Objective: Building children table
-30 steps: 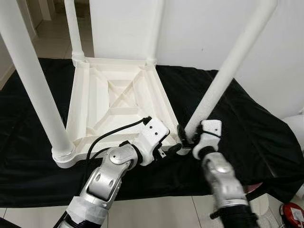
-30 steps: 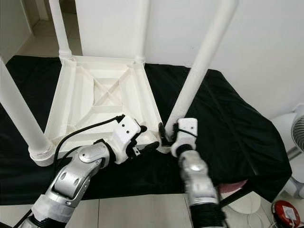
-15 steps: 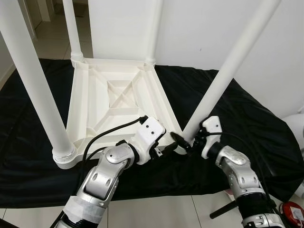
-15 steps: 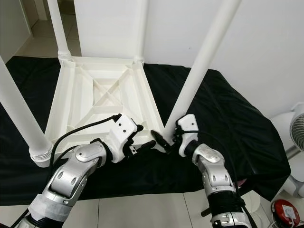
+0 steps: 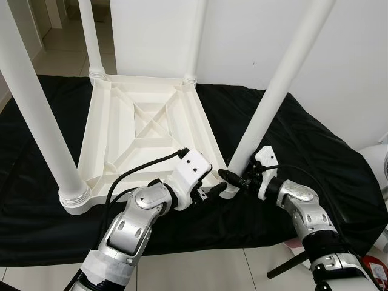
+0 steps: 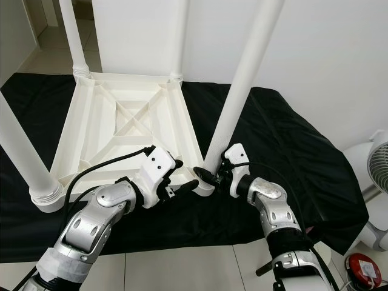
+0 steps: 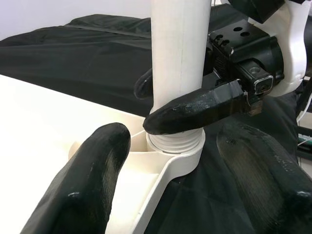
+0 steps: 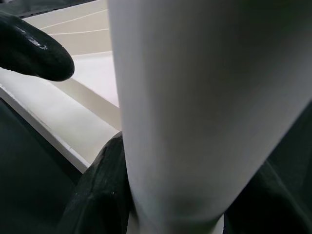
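A white plastic children's table (image 5: 145, 130) lies upside down on a black cloth, its legs pointing up. My right gripper (image 5: 233, 179) is shut on the base of the near right leg (image 5: 276, 97), just above the threaded socket (image 7: 175, 144) at the table's corner. In the right wrist view the leg (image 8: 195, 112) stands between the black fingers (image 8: 97, 195). My left gripper (image 5: 212, 191) hovers open beside that same corner. Its fingers (image 7: 83, 190) are spread wide and hold nothing.
The near left leg (image 5: 36, 103) and the two far legs (image 5: 88, 36) rise steeply around the work area. The black cloth (image 5: 315, 139) ends close to me, with tiled floor below. A white fan (image 6: 379, 157) and a red object (image 6: 364, 267) are at the right.
My right forearm has swung out to the right and its wrist has turned, with the fingers staying at the leg's base. The left gripper has barely moved. The camera shifted slightly.
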You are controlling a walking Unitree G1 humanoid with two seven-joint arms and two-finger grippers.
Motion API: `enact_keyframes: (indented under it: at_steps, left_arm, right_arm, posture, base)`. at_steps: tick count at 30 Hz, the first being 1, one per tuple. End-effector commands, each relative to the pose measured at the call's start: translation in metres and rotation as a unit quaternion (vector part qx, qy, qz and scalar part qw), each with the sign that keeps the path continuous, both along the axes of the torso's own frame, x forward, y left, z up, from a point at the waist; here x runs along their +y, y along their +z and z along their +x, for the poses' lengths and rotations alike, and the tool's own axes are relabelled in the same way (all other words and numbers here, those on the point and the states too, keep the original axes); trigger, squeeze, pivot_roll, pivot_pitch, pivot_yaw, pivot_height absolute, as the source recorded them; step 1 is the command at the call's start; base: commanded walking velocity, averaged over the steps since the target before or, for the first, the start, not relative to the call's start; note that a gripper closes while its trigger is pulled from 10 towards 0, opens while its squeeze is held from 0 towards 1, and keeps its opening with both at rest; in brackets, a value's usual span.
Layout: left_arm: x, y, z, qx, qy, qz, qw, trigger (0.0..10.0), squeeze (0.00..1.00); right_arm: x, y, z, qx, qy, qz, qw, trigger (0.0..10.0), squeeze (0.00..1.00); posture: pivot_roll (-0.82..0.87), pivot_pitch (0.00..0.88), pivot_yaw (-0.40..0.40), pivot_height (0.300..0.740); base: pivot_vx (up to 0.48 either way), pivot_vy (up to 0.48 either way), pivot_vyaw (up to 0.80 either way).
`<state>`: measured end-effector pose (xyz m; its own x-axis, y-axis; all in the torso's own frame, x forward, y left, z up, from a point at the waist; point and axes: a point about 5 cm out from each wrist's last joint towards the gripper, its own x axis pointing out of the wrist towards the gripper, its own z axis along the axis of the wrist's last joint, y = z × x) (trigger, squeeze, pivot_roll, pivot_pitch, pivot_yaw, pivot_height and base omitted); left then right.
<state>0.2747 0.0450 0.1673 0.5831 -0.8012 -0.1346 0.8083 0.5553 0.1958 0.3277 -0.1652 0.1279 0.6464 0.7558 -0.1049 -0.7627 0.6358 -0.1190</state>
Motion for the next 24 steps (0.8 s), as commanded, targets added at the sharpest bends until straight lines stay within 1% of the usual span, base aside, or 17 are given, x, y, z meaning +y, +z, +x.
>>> enact_keyframes:
  at_steps: [1, 2, 6, 7, 8, 9, 10, 12, 13, 14, 16, 18, 20, 21, 22, 23, 24]
  left_arm:
    - [-0.001, 0.002, 0.001, -0.006, 0.016, 0.001, 1.0, 10.0, 0.0]
    - [-0.001, 0.002, 0.001, -0.006, 0.016, 0.0, 1.0, 10.0, 0.0]
    - [-0.002, 0.003, 0.001, -0.006, 0.014, -0.001, 1.0, 10.0, 0.0]
    - [-0.002, 0.003, 0.001, -0.007, 0.013, -0.001, 1.0, 10.0, 0.0]
    - [-0.002, 0.003, 0.001, -0.007, 0.013, -0.001, 1.0, 10.0, 0.0]
    - [-0.002, 0.003, 0.001, -0.007, 0.012, 0.0, 1.0, 10.0, 0.0]
    - [-0.002, 0.003, 0.001, -0.007, 0.012, 0.0, 1.0, 10.0, 0.0]
    - [-0.003, 0.002, 0.001, -0.006, 0.011, 0.0, 1.0, 10.0, 0.0]
    - [-0.003, 0.002, 0.001, -0.006, 0.011, 0.0, 1.0, 10.0, 0.0]
    - [-0.003, 0.002, 0.0, -0.006, 0.011, 0.0, 1.0, 10.0, 0.0]
    - [-0.003, 0.002, 0.0, -0.006, 0.011, 0.0, 1.0, 10.0, 0.0]
    - [-0.004, 0.001, -0.002, -0.004, 0.009, 0.0, 1.0, 10.0, 0.0]
    - [-0.004, 0.001, -0.002, -0.004, 0.009, 0.0, 1.0, 10.0, 0.0]
    - [-0.004, 0.0, -0.002, -0.002, 0.008, -0.001, 1.0, 10.0, 0.0]
    - [-0.004, 0.0, -0.002, -0.002, 0.008, -0.001, 1.0, 10.0, 0.0]
    - [-0.005, 0.0, -0.003, -0.001, 0.007, -0.001, 1.0, 10.0, 0.0]
    - [-0.005, 0.0, -0.003, -0.001, 0.007, -0.001, 1.0, 10.0, 0.0]
  right_arm:
    - [-0.004, -0.013, -0.004, 0.028, 0.01, -0.02, 0.999, 0.0, 0.0]
    - [-0.006, -0.015, -0.005, 0.034, 0.013, -0.017, 0.999, 0.0, 0.0]
    - [-0.009, -0.016, -0.006, 0.032, 0.007, -0.015, 0.999, 0.0, 0.0]
    - [-0.012, -0.014, -0.004, 0.026, -0.015, -0.013, 0.999, 10.0, 0.0]
    - [-0.012, -0.014, -0.004, 0.026, -0.015, -0.013, 0.999, 10.0, 0.0]
    - [-0.015, -0.014, -0.003, 0.023, -0.037, -0.011, 0.999, 10.0, 0.0]
    - [-0.015, -0.014, -0.003, 0.023, -0.037, -0.011, 0.999, 10.0, 0.0]
    - [-0.019, -0.012, 0.002, 0.012, -0.099, -0.011, 0.995, 10.0, 0.0]
    - [-0.019, -0.012, 0.002, 0.012, -0.099, -0.011, 0.995, 10.0, 0.0]
    - [-0.02, -0.012, 0.003, 0.013, -0.117, -0.008, 0.993, 10.0, 0.0]
    - [-0.02, -0.012, 0.003, 0.013, -0.117, -0.008, 0.993, 10.0, 0.0]
    - [-0.018, -0.012, 0.001, 0.012, -0.183, 0.015, 0.983, 10.0, 0.0]
    - [-0.018, -0.012, 0.001, 0.012, -0.183, 0.015, 0.983, 10.0, 0.0]
    - [-0.018, -0.012, 0.0, 0.011, -0.232, 0.024, 0.972, 10.0, 0.0]
    - [-0.018, -0.012, 0.0, 0.011, -0.232, 0.024, 0.972, 10.0, 0.0]
    - [-0.02, -0.014, -0.002, 0.018, -0.288, 0.035, 0.957, 10.0, 0.0]
    - [-0.02, -0.014, -0.002, 0.018, -0.288, 0.035, 0.957, 10.0, 0.0]
  posture:
    - [0.02, 0.0, -0.107, 0.74]
    - [0.02, 0.0, -0.107, 0.74]
    - [0.01, 0.0, -0.104, 0.74]
    - [0.01, 0.0, -0.103, 0.74]
    - [0.01, 0.0, -0.103, 0.74]
    - [0.01, 0.0, -0.103, 0.74]
    - [0.01, 0.0, -0.103, 0.74]
    - [0.01, 0.0, -0.107, 0.74]
    - [0.01, 0.0, -0.107, 0.74]
    - [0.01, 0.0, -0.107, 0.74]
    - [0.01, 0.0, -0.107, 0.74]
    - [0.01, 0.0, -0.113, 0.74]
    - [0.01, 0.0, -0.113, 0.74]
    - [0.01, 0.0, -0.112, 0.74]
    - [0.01, 0.0, -0.112, 0.74]
    - [0.0, 0.0, -0.113, 0.74]
    - [0.0, 0.0, -0.113, 0.74]
  base:
    - [0.0, 0.0, 0.0]
    - [0.0, 0.0, 0.0]
    - [0.0, 0.0, 0.0]
    - [0.0, 0.0, 0.0]
    - [0.0, 0.0, 0.0]
    - [0.0, 0.0, 0.0]
    - [0.0, 0.0, 0.0]
    - [0.0, 0.0, 0.0]
    - [0.0, 0.0, 0.0]
    - [0.0, 0.0, 0.0]
    - [0.0, 0.0, 0.0]
    - [0.0, 0.0, 0.0]
    - [0.0, 0.0, 0.0]
    - [0.0, 0.0, 0.0]
    - [0.0, 0.0, 0.0]
    - [0.0, 0.0, 0.0]
    - [0.0, 0.0, 0.0]
